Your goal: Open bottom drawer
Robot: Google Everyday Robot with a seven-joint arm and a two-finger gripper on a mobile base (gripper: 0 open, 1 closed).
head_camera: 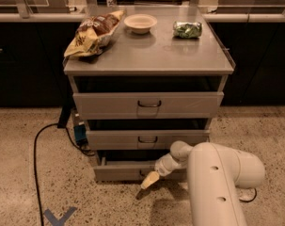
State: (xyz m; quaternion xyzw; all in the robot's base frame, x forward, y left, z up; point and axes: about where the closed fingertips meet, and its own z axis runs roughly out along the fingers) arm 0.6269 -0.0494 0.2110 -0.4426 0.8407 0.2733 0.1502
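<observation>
Gripper [150, 179] is low at the front centre of the bottom drawer [118, 172]. The drawer is out a little. Grip state: can't tell.

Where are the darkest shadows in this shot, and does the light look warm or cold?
Camera view: dim, warm light tints the grey metal cabinet top orange. Same view: the recesses above the drawer fronts are darkest, and the pale-tipped gripper, at the slim grey bottom drawer front, throws a dark shadow on the speckled floor just below it.
</observation>
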